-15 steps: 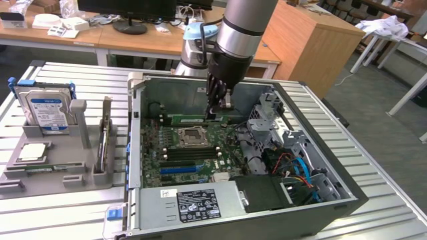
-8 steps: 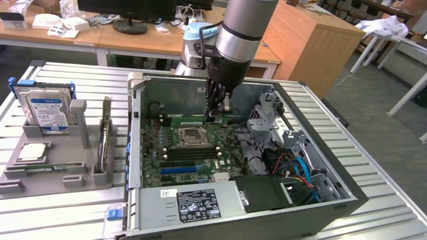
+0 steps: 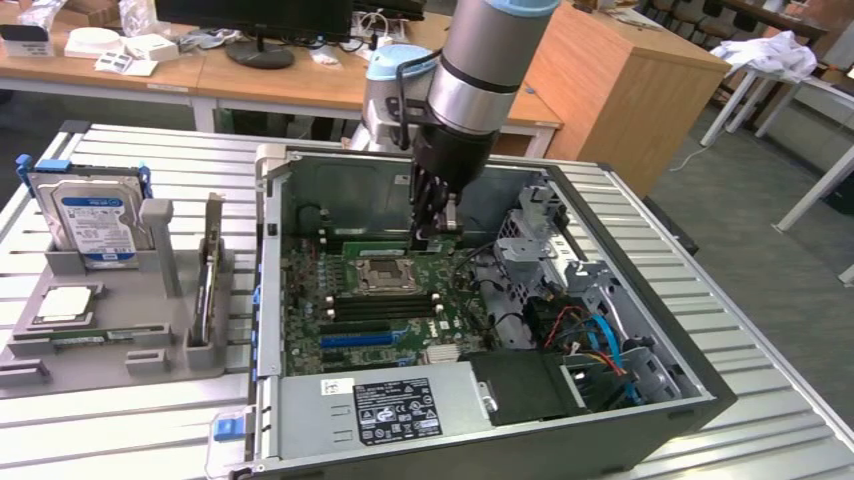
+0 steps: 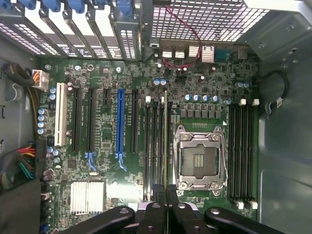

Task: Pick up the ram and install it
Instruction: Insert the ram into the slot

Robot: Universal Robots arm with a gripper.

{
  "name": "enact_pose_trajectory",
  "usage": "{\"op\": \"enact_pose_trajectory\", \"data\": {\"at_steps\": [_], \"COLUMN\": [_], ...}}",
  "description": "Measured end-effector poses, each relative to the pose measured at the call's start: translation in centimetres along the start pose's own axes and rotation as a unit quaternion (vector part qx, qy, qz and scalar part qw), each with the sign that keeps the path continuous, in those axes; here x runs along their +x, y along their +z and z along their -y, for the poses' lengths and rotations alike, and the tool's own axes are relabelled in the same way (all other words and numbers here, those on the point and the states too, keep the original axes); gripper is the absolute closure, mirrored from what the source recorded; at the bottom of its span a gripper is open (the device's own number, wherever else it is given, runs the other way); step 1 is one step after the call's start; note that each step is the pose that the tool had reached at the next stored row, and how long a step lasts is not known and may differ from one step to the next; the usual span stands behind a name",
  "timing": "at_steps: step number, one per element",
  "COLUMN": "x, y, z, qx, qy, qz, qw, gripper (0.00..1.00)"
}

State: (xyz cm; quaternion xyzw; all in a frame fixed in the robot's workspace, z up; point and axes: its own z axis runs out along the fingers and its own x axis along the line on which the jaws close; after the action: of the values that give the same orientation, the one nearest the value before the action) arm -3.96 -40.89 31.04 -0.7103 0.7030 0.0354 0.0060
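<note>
Claw (image 3: 430, 238) clamping the ram (image 4: 166, 146) edge-on, hanging inside PC case (image 3: 534, 440). Ram sitting w/ black mem slots (image 4: 155, 146) right below claw, CPU socket (image 4: 200, 156) just beside.

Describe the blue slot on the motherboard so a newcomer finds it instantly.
Look into the open computer case, at the green motherboard. From the metal CPU socket, cross the black memory slots to the expansion row: the blue expansion slot is the only blue slot, flanked by black slots.
</note>
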Motion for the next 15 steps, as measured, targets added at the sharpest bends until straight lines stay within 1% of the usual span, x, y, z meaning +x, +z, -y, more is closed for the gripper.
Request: {"op": "enact_pose_trajectory", "data": {"at_steps": [15], "x": [0.1], "y": [1.61], "z": [0.06], "qx": [0.0], "qy": [0.0], "qz": [0.0], "qw": [1.0], "gripper": [0.88]}}
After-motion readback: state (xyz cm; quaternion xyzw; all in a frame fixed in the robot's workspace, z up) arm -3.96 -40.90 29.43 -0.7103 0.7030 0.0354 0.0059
